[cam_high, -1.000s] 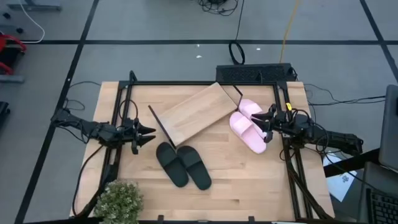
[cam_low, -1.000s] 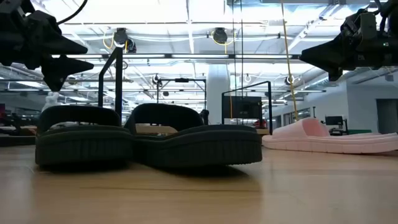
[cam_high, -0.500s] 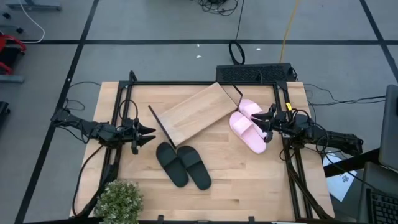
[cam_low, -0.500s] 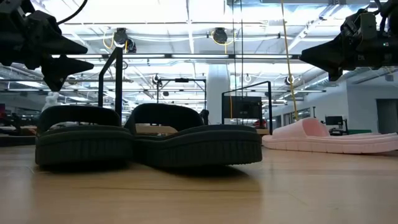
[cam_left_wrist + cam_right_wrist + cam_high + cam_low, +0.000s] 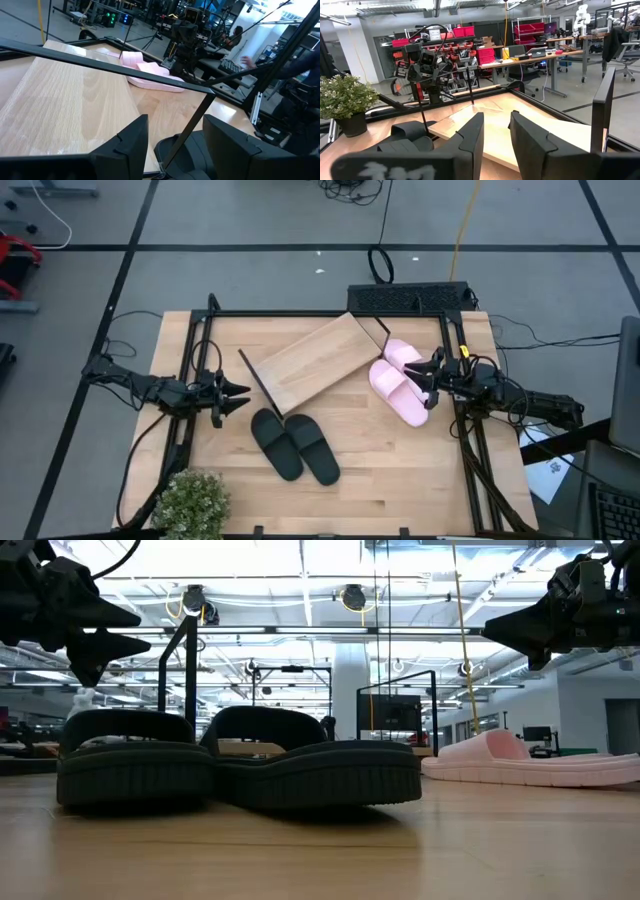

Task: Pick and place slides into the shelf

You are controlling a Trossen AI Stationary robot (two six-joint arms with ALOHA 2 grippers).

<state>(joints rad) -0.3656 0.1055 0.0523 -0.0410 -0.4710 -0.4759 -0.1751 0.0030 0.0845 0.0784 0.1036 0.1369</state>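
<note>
The shelf (image 5: 312, 362), a light board in a thin black wire frame, lies askew in the middle of the table, toward the far side. The black slides (image 5: 295, 445) lie side by side on their soles near it, toward the near edge. On the right, the pink slides (image 5: 398, 383) also rest flat on their soles. My left gripper (image 5: 243, 395) hovers open at the table's left, pointing level toward the shelf. My right gripper (image 5: 424, 374) hovers open just right of the pink slides and points left. The low view shows both grippers (image 5: 130, 628) (image 5: 495, 632) high above the tabletop.
A potted plant (image 5: 190, 500) stands at the near left corner. A black frame (image 5: 300, 313) runs round the table's far edge and sides. Behind the far edge sits a black box (image 5: 410, 298). Bare tabletop (image 5: 400, 470) lies at the near right.
</note>
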